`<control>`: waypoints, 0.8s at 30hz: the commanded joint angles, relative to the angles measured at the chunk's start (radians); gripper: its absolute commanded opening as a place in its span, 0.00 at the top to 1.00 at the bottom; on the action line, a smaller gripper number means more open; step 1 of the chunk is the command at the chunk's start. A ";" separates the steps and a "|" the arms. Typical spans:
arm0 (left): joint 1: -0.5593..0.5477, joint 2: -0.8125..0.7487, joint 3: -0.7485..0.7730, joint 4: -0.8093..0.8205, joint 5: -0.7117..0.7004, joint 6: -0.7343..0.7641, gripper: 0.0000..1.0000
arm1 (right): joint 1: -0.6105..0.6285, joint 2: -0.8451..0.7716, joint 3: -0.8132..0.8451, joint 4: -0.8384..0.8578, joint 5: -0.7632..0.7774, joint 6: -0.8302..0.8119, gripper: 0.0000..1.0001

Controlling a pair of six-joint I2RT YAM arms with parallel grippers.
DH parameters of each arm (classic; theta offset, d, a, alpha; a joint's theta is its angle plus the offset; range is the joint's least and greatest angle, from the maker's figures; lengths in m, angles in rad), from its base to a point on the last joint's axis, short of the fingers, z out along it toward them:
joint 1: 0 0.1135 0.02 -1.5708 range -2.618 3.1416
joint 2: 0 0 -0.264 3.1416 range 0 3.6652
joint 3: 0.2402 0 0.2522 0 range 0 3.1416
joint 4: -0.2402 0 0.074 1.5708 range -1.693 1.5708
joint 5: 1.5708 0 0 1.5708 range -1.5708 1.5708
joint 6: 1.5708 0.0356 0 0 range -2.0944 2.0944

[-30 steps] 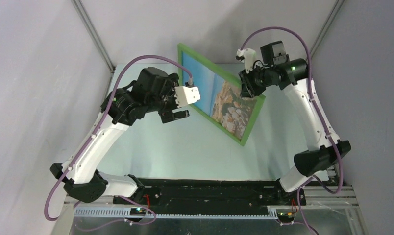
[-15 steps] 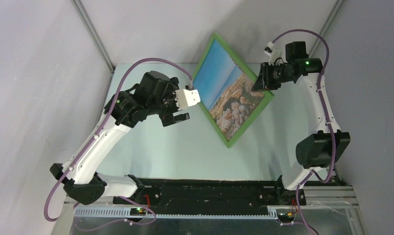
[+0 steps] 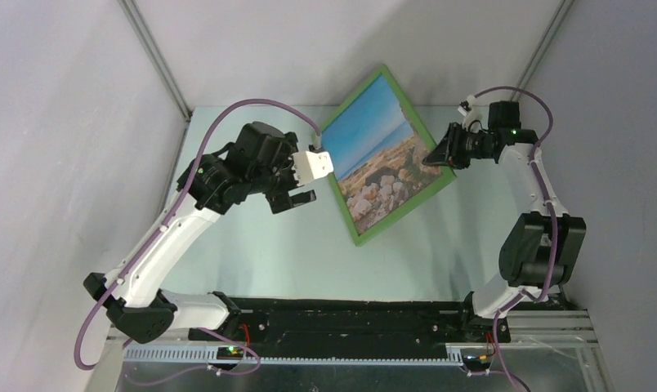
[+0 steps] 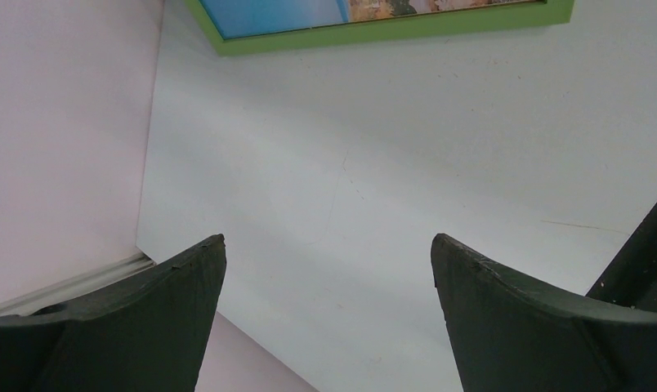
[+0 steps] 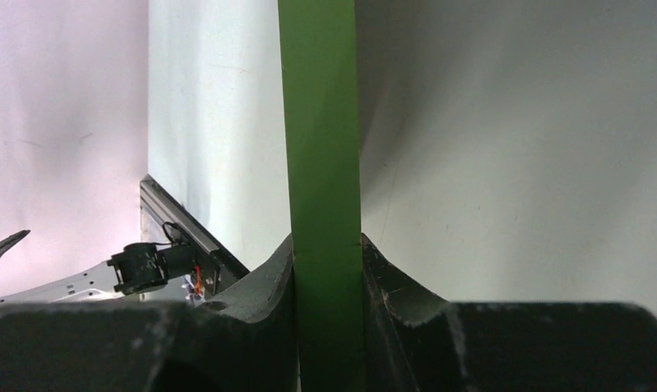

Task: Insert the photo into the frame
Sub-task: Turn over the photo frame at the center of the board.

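You had the right gripper [image 5: 327,245] closed to a narrow gap on the frame [image 3: 357,238], its two black fingers [image 5: 264,290] pinching the flat green edge from either side; the frame hung tilted, its front towards the overhead camera and one corner lowest, and whether that corner touched the tabletop [image 3: 260,245] I could not tell; the photo [image 3: 384,151] sat inside the frame, showing blue sky over sea, sandy ground and pale rounded rocks, smooth within the thin green border; the frame's back was hidden in every view; your right wrist camera caught only a strip of its green edge, and the left wrist camera cut the frame off to one border and a sliver of print; left of the frame and clear of it, your left gripper [image 4: 328,249] stood spread wide and held nothing, its dark matte tips above the pale tabletop.
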 commanded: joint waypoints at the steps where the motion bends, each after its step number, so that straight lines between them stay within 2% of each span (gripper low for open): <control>1: 0.007 -0.018 -0.004 0.034 0.008 -0.022 0.00 | -0.032 -0.046 -0.100 0.110 0.002 0.070 1.00; 14: 0.007 0.000 -0.018 0.041 0.001 -0.034 0.00 | -0.051 -0.164 -0.555 0.539 -0.015 0.199 1.00; 19: 0.008 0.012 -0.022 0.049 -0.006 -0.037 0.00 | -0.044 -0.202 -0.674 0.709 -0.029 0.248 1.00; 24: 0.007 0.032 -0.007 0.051 -0.020 -0.043 0.00 | -0.022 -0.184 -0.747 0.818 -0.033 0.286 0.88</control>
